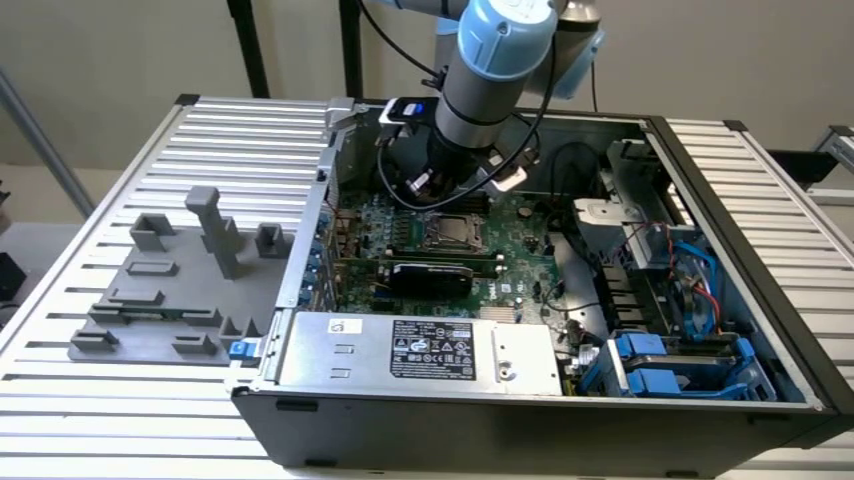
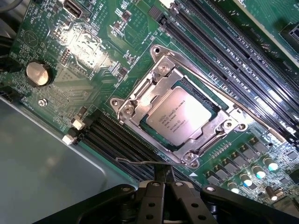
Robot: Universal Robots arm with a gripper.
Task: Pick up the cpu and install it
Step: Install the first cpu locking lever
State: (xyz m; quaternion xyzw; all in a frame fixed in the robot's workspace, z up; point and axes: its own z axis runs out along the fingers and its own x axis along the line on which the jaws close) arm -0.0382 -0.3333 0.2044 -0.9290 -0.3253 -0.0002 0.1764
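Claw [image 2: 163, 181] pressed together, pinching nothing. Hangs low over motherboard [image 2: 93, 51] inside open computer case [image 1: 534, 440]. cpu [image 2: 183, 116] lies flat in socket frame [image 2: 140, 100], silver top up, just beyond claw tips, apart from them. Thin wire lever [image 2: 135, 162] lies between claw and socket frame. Black memory slots [image 2: 233, 60] run along far side of socket frame. Coin battery [image 2: 37, 73] well off to side. Grey fixture blocks [image 1: 174, 300] stand on slatted table [image 1: 254, 120], at exterior view's left of case.
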